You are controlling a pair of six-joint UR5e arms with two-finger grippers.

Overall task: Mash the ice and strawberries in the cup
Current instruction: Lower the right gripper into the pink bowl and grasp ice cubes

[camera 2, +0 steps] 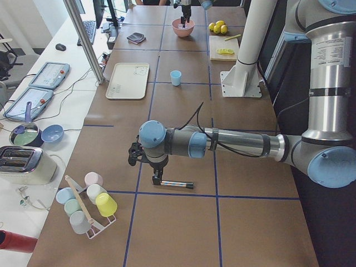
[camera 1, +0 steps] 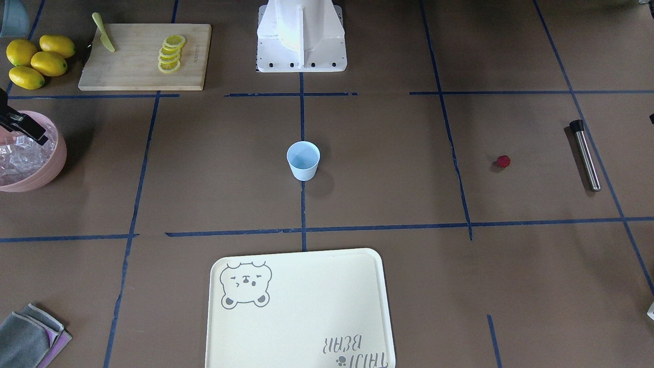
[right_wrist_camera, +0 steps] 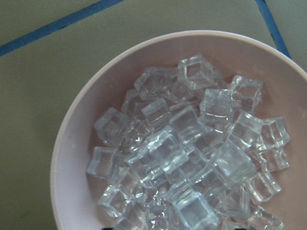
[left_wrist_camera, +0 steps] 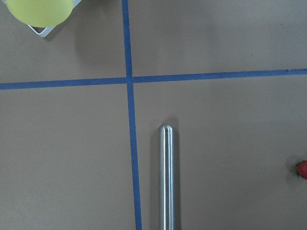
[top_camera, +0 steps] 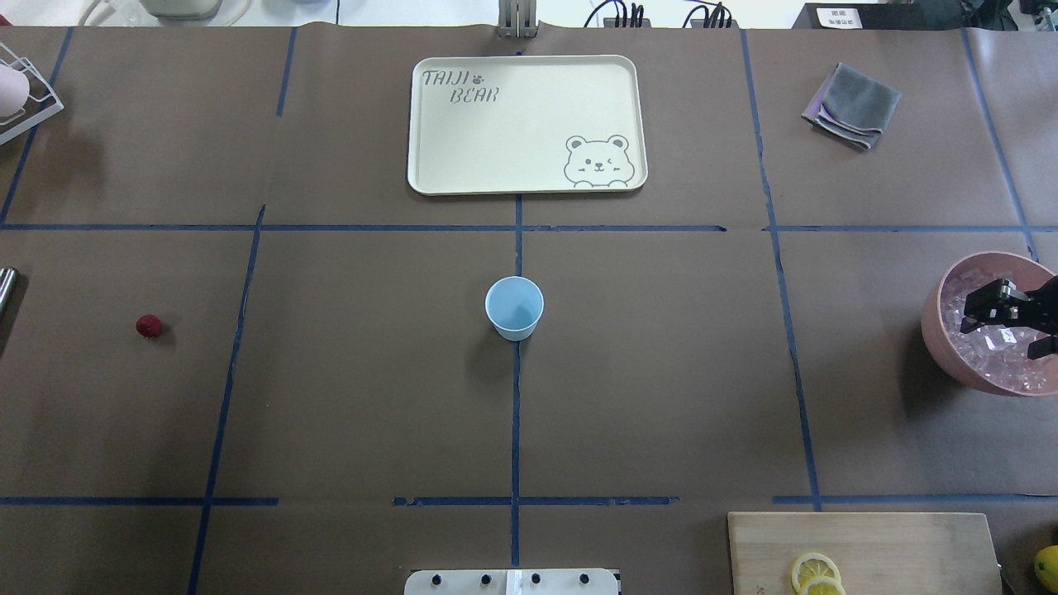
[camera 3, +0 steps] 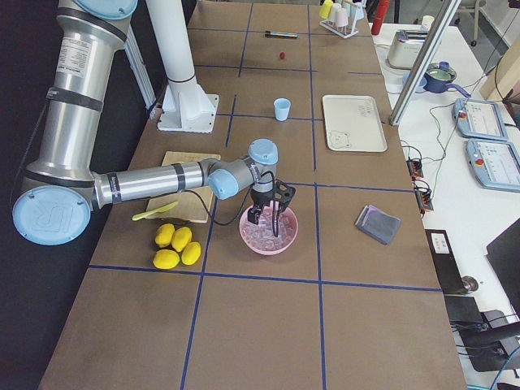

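The pale-blue cup [camera 1: 303,160] [top_camera: 514,307] stands upright and empty at the table's centre. The strawberry [camera 1: 503,161] [top_camera: 148,326] lies alone on the robot's left side, and it shows at the edge of the left wrist view [left_wrist_camera: 302,169]. The ice [right_wrist_camera: 192,158] fills a pink bowl [top_camera: 950,347] on the robot's right. My right gripper [top_camera: 1004,325] hangs open just over the ice [camera 3: 268,236], holding nothing. My left gripper [camera 2: 158,179] points down over a steel muddler [left_wrist_camera: 166,177] [camera 1: 585,155]; I cannot tell whether it is open or shut.
A cream tray [top_camera: 529,182] lies beyond the cup. A cutting board [camera 1: 127,71] carries lemon slices [camera 1: 170,53] and a knife [camera 1: 103,32], with whole lemons [camera 1: 38,61] beside it. A folded cloth [top_camera: 853,105] and a cup rack [camera 2: 86,206] sit at the table's edges.
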